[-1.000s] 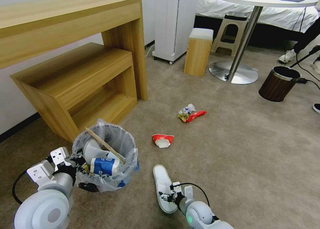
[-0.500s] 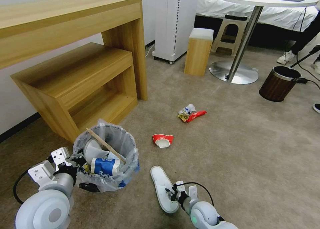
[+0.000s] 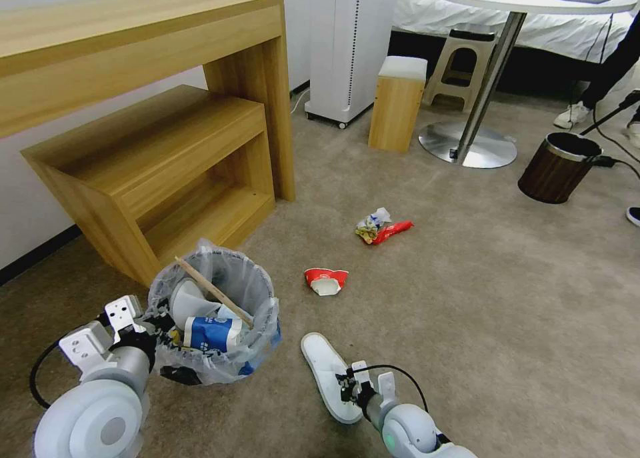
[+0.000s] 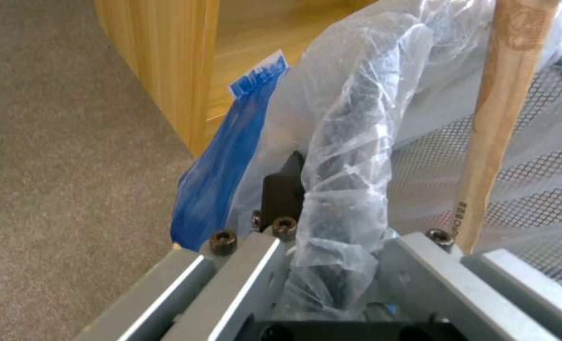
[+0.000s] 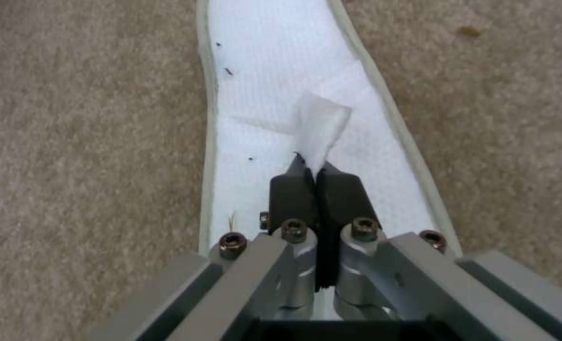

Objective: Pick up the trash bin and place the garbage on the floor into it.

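On the floor [image 3: 507, 298], right end effector [image 5: 317, 182] pinching slipper [image 3: 327, 371]; left end effector [image 4: 331, 208] clamped on trash bin [image 3: 220, 325] rim.

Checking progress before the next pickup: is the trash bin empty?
No. The trash bin already holds a blue paper cup, a white cup and a wooden stick.

carpet floor [image 3: 507, 311] — crushed cup [image 3: 325, 280], wrapper [image 3: 382, 229], slipper [image 3: 328, 373]
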Tool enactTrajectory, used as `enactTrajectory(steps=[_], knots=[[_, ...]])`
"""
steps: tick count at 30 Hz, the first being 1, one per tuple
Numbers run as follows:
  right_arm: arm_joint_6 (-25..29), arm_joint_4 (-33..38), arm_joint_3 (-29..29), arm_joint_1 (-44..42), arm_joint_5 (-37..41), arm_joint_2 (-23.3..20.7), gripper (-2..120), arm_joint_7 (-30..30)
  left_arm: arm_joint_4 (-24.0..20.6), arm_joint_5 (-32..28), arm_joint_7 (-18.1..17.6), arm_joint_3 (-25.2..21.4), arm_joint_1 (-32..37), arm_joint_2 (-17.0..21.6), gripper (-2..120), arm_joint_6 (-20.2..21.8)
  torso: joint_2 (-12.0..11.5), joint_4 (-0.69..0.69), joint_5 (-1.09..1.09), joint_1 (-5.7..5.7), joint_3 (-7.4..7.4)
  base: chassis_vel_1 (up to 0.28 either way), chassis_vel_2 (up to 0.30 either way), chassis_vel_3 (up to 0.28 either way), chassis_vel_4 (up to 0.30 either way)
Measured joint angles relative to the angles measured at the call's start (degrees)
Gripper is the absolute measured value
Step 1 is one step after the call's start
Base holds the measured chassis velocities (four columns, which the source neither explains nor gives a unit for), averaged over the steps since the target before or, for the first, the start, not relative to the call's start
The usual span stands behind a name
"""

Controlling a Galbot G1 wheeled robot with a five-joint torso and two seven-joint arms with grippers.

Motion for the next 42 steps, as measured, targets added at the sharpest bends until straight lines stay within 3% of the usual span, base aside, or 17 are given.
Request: enactTrajectory(steps=[11,22,25,26,28,30,32,37,42], knots=[[5.09,4.23,2.36,-1.61,-1.79,-2.48,0,-0.89,-0.34,-0.20,-0.07,0.08,0.14,0.21,1,-0.03,0.00,0.00,0.01,0.00,0.00,0.000,0.000,0.000,0.000],[12.66,17.79,10.13,-4.12,-2.54,-9.82,0,-1.93,-0.71,-2.56,-1.19,1.09,0.46,1.26,1,0.39,0.00,-0.01,0.00,0.00,0.00,0.000,0.000,0.000,0.000],[21.28,22.62,12.82,-4.06,-0.63,-12.44,0,-8.14,-0.96,-4.86,-1.76,2.79,0.86,2.06,1,1.48,0.00,-0.01,0.00,0.00,0.00,0.000,0.000,0.000,0.000],[21.28,22.62,12.82,-4.06,-0.63,-12.44,0,-8.14,-0.96,-4.86,-1.76,2.79,0.86,2.06,1,1.48,0.00,-0.01,0.00,0.00,0.00,0.000,0.000,0.000,0.000],[27.66,23.56,13.34,-2.67,1.56,-12.75,0,-16.56,-1.03,-6.29,-2.19,3.79,1.12,2.85,1,2.21,0.00,-0.01,0.01,0.00,0.00,0.000,0.000,0.000,0.000],[29.25,23.67,13.33,-2.04,2.72,-12.66,0,-19.35,-1.07,-6.74,-2.26,4.10,1.26,3.13,1,2.38,0.00,0.00,0.01,0.00,0.00,0.000,0.000,0.000,0.000],[33.75,23.84,11.94,0.74,7.98,-11.77,0,-30.51,-1.15,-8.27,-2.27,5.64,1.71,3.75,1,2.82,0.00,0.00,0.00,0.00,0.00,0.000,0.000,0.000,0.000],[36.07,23.86,8.78,3.82,12.02,-9.93,0,-42.36,-0.78,-11.56,-2.41,10.10,0.87,3.97,1,3.83,0.00,0.00,0.00,0.00,0.00,0.000,0.000,0.000,0.000],[35.95,24.02,7.47,4.89,12.75,-9.21,0,-44.95,0.19,-12.00,-2.39,12.63,0.01,4.00,1,4.28,0.00,0.00,0.00,0.00,0.00,0.000,0.000,0.000,0.000]])
